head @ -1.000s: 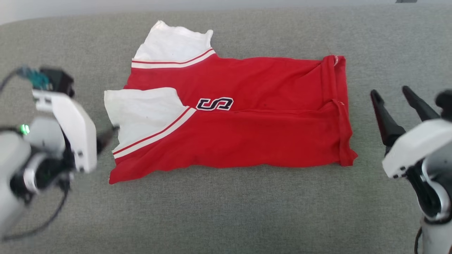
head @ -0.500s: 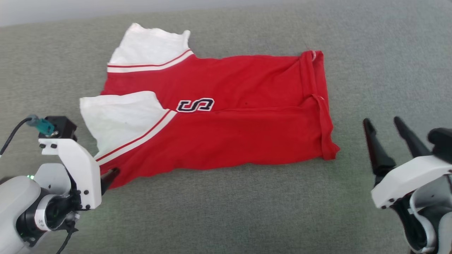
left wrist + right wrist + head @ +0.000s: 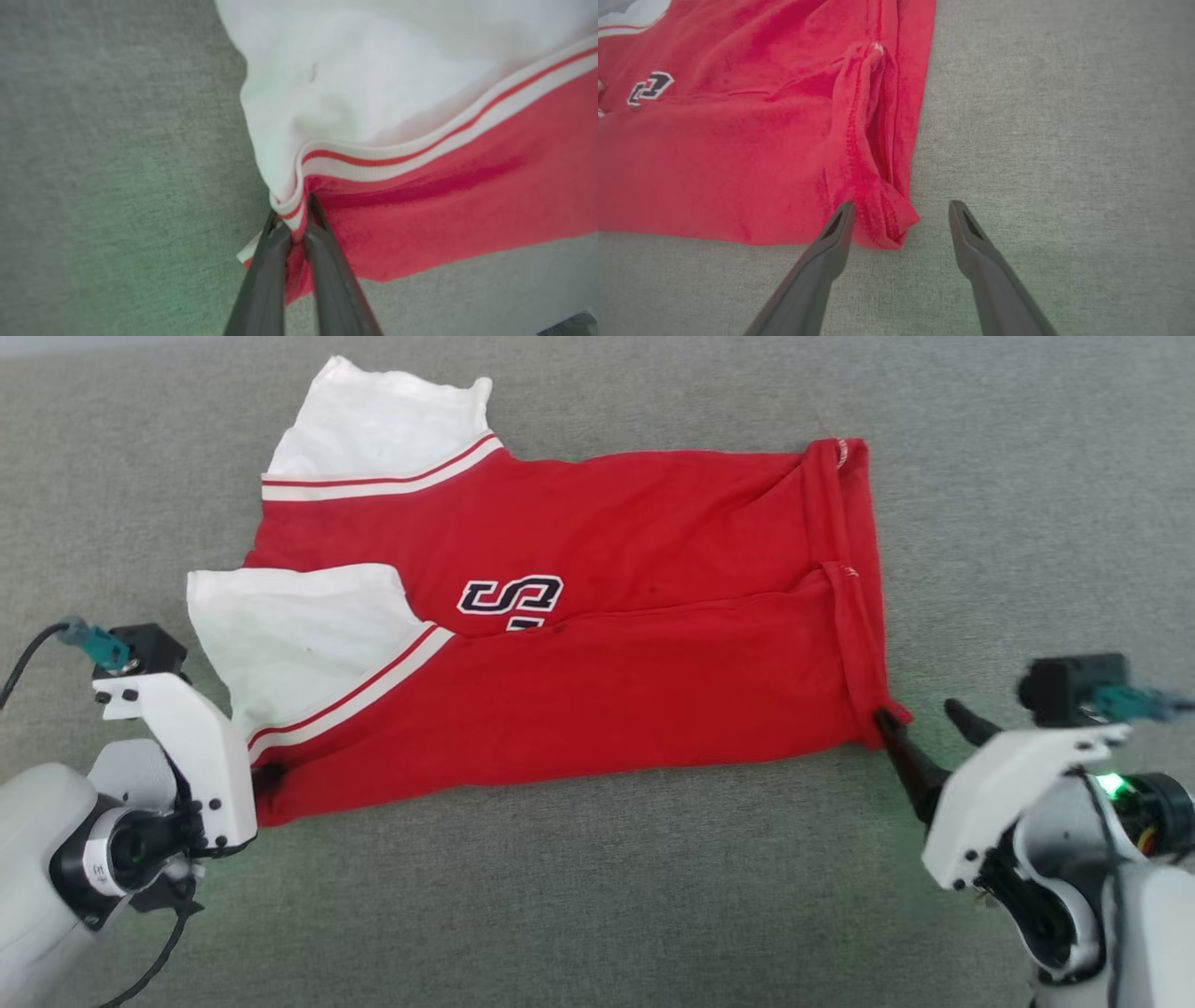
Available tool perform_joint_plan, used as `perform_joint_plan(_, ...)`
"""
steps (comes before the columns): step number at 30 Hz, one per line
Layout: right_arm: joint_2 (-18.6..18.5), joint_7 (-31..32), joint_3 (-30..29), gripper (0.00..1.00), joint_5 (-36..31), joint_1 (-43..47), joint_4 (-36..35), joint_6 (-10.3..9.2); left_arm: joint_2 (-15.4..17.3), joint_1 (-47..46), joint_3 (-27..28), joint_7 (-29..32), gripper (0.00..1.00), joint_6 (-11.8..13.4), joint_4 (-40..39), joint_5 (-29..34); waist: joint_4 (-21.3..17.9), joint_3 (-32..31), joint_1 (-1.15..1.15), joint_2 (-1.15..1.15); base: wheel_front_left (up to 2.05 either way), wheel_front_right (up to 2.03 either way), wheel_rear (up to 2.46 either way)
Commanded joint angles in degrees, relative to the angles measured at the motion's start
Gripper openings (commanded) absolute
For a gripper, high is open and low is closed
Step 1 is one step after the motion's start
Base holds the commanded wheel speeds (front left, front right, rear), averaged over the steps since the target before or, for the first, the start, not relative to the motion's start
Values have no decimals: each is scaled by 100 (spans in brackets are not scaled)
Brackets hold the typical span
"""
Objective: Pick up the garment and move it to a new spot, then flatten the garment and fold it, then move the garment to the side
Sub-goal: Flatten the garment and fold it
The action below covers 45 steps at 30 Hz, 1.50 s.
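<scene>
now left tool (image 3: 294,210) has clamped the garment (image 3: 607,700), right tool (image 3: 902,205) beside it.

garment (image 3: 597,663) between left gripper (image 3: 266,777), right gripper (image 3: 917,711)

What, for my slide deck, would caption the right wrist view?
Right tool, open, brackets the hem corner of the red garment on a grey cloth surface.
</scene>
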Motion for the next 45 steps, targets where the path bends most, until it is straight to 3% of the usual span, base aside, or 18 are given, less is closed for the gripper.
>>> perform_joint_plan(1,-54,109,49,100,-30,-117,60,0,-289,146,-215,34,0,-33,154,42,43,33,0,-1,0,0,0)
perform_joint_plan(10,-159,1304,213,100,-74,-847,1369,-1,-629,-112,-208,-56,0,-306,447,122,275,187,0,-1,0,0,0)
perform_joint_plan(11,-189,1450,297,80,-65,-883,1504,0,-651,-133,-219,-55,0,-328,469,141,302,195,0,-1,0,0,0)
perform_joint_plan(12,-245,1580,419,23,-31,-924,1603,1,-689,-154,-221,-69,0,-352,487,151,336,203,0,-1,0,0,0)
perform_joint_plan(13,-268,1704,495,0,16,-939,1668,1,-714,-163,-210,-84,0,-376,508,139,359,203,0,-1,0,0,0)
perform_joint_plan(20,-578,2004,446,0,299,-1186,1435,-1,-626,-188,-134,-98,0,-444,553,104,478,127,0,-1,0,0,0)
perform_joint_plan(25,-857,2324,352,0,533,-1036,907,-1,-367,-124,-64,44,0,-314,212,-2,540,-12,0,-1,0,0,0)
perform_joint_plan(32,-1160,2880,239,0,814,-588,82,-1,117,104,-18,167,0,142,-608,-90,610,-187,0,-1,0,0,0)
perform_joint_plan(39,-1331,3456,-108,0,934,108,-695,-2,607,699,-103,180,0,828,-1811,-199,686,-322,0,-1,0,0,0)
perform_joint_plan(45,-1168,3427,-303,0,827,570,-805,-2,563,1044,-312,159,0,1082,-2188,-192,716,-326,0,-1,0,0,0)
